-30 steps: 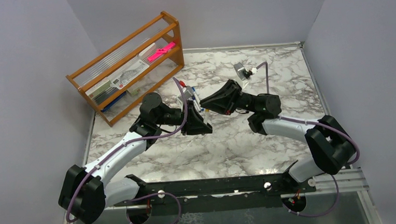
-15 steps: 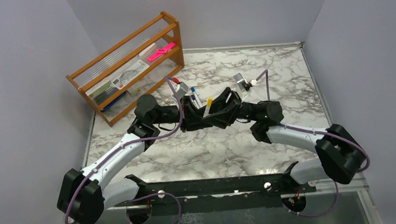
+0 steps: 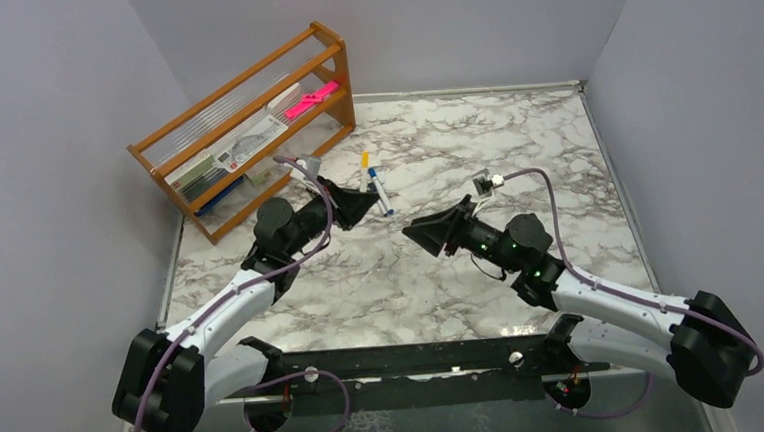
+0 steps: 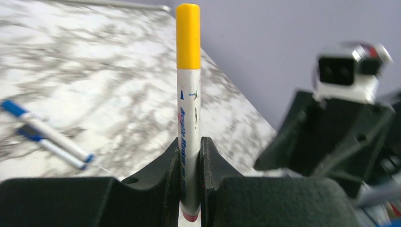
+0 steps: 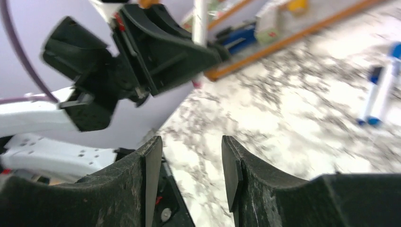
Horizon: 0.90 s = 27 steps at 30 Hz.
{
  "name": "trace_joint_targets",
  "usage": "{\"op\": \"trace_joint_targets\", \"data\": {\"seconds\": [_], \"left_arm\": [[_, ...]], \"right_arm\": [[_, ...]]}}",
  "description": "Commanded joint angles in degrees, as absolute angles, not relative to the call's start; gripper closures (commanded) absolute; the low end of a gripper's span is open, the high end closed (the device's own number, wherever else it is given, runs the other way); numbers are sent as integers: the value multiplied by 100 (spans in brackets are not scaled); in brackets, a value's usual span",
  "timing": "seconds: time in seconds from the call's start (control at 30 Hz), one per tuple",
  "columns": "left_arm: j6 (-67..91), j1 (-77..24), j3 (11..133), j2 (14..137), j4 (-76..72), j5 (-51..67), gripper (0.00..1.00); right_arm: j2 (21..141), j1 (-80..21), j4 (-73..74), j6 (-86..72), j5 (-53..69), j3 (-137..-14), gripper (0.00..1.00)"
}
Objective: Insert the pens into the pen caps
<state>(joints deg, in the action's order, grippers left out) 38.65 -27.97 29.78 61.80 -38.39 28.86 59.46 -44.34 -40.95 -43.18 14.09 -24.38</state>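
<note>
**Capping task, judged near its close.** The left end effector [image 4: 190,144] is clamped on one white pen [image 4: 188,113], held upright above the surface [image 3: 433,293], with its yellow cap [image 4: 188,35] already seated. The right end effector [image 5: 189,142] stands partly open and empty, apart from the left. Two further pens [image 4: 50,133] lie side by side on the surface, blue at their ends. We judge them capped, though blur leaves this uncertain. We count three pens, one yellow cap and no loose caps.

The right gripper [image 5: 189,156] is closing and backing away — the left gripper [image 3: 367,205] is carrying the yellow-capped pen [image 4: 188,118] off toward the rack [image 3: 341,73].
</note>
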Motion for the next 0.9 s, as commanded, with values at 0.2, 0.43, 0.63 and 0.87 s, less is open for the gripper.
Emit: {"op": "trace_joint_targets", "data": {"seconds": [0.2, 0.43, 0.63, 0.87], "left_arm": [[4259, -2674, 3197, 6846, -3418, 279, 100], [5057, -2685, 3252, 7693, -2934, -673, 100], [5248, -2965, 3797, 8621, -2356, -1231, 100], [5411, -3119, 4361, 9503, -2076, -1245, 94]], "right_arm": [[5754, -4498, -1509, -4144, -440, -2408, 53], [6294, -4499, -1577, -4175, 27, -2554, 55], [6496, -4498, -1643, -4141, 103, -2572, 57], [6405, -4492, -1524, -4073, 51, -2548, 58]]}}
